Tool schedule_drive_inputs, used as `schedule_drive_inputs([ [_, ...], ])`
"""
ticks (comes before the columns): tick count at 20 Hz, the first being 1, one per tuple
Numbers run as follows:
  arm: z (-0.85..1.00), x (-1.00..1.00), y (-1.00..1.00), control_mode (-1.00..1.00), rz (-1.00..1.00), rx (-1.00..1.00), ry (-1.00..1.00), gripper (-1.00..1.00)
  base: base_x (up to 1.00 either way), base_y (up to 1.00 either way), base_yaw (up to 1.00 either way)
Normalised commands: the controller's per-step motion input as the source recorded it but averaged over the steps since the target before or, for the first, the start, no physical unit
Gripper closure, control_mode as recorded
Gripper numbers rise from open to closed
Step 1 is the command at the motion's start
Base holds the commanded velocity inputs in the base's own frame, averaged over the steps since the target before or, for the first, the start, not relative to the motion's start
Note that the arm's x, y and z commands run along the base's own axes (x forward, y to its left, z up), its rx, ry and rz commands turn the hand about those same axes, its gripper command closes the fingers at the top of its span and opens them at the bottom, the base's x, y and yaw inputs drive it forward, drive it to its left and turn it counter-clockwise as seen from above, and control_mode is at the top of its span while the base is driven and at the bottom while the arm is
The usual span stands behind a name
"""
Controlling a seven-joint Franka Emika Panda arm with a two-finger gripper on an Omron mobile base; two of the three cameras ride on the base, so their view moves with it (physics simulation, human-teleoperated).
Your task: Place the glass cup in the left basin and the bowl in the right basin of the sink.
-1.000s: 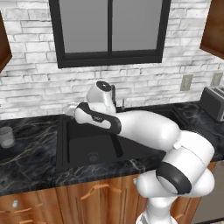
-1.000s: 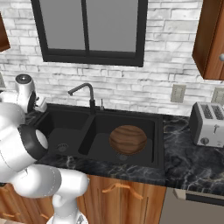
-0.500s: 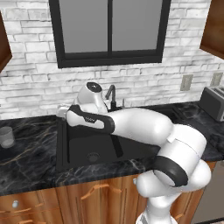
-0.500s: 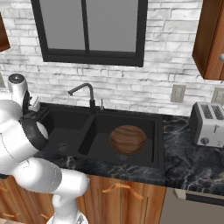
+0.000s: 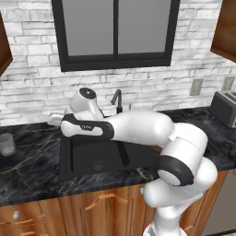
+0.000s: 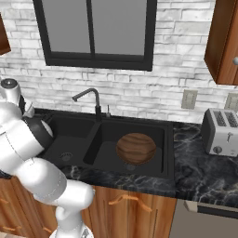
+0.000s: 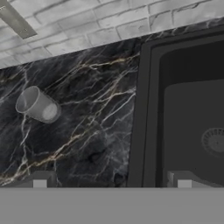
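Note:
The glass cup is a small clear tumbler standing on the dark marble counter, left of the sink. In the hand view the glass cup lies to the upper left, with the left basin and its drain on the right. My gripper is open and empty, its fingertips wide apart above the counter by the sink's left rim. The hand hangs over that rim, well apart from the cup. The brown wooden bowl sits in the right basin. The left basin holds nothing.
A black curved faucet rises behind the sink's divider. A toaster stands on the counter at the far right. A white brick wall and a dark-framed window back the counter. My arm spans the sink in the left base view.
The arm has swung left, carrying the hand from over the sink's back to its left rim, nearer the cup. The jaws stayed open. Cup and bowl have not moved.

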Motion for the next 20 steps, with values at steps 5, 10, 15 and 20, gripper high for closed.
schedule_drive_inputs([
  [5,0.00,0.01,0.47,-1.00,0.03,0.00,0.00,-1.00,0.00,0.00,0.00],
  [10,0.00,0.00,0.48,-1.00,0.02,0.00,0.00,-1.00,0.00,0.00,0.00],
  [15,0.00,0.00,0.43,-1.00,0.01,0.00,-0.01,-1.00,0.00,0.00,0.00],
  [20,0.00,0.00,0.30,-1.00,0.00,0.00,-0.02,-1.00,0.00,0.00,0.00],
])
